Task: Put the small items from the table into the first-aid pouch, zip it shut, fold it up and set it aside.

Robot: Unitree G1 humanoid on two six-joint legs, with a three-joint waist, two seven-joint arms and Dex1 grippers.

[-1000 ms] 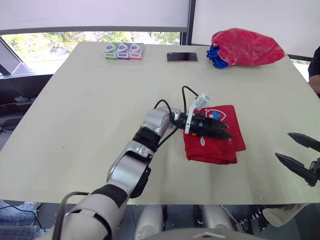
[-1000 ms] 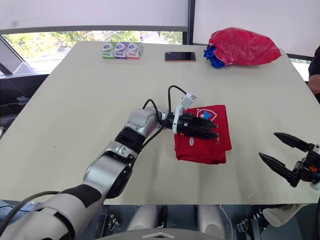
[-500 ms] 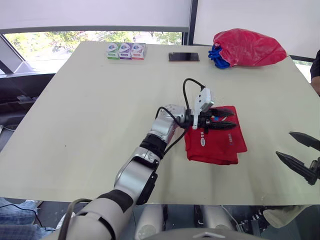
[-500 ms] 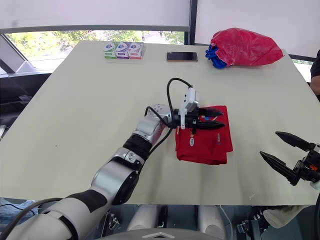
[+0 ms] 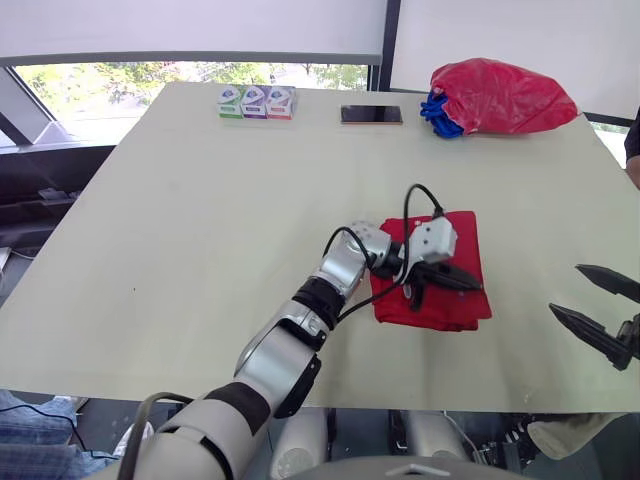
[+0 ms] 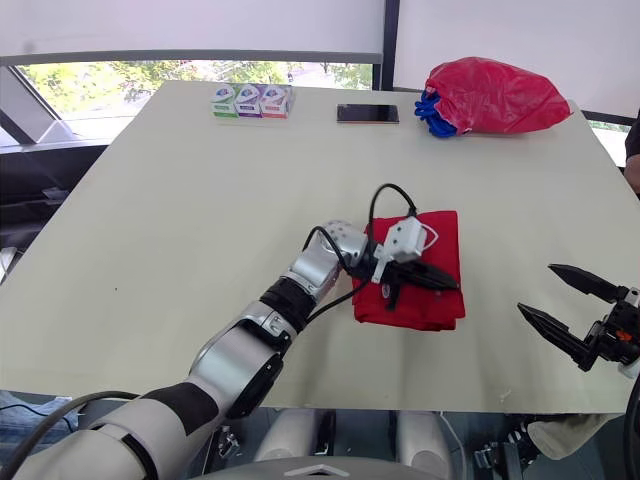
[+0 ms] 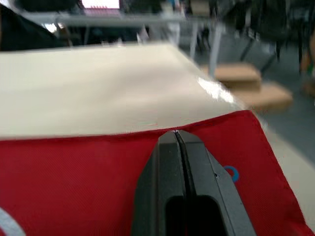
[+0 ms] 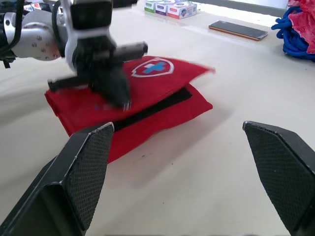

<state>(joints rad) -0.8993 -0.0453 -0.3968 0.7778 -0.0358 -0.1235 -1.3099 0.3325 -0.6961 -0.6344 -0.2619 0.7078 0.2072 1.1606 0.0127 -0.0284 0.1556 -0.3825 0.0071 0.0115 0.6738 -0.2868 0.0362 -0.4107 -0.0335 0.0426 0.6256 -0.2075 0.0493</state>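
Observation:
The red first-aid pouch lies folded on the table, right of centre; its white and blue cross faces up. My left gripper reaches across it from the left, low over the red fabric, fingers pressed shut with nothing visible between them. The top flap looks slightly raised at its far corner. My right gripper hovers open near the table's front right edge, apart from the pouch, with nothing between its fingers.
Three small boxes stand in a row at the far edge, a phone beside them. A red bag with blue cord sits at the far right. A person's dark sleeve shows at the right edge.
My left gripper has shut and rolled over, sliding across the pouch toward its front right. The right gripper has stayed where it was. The head camera has shifted a little.

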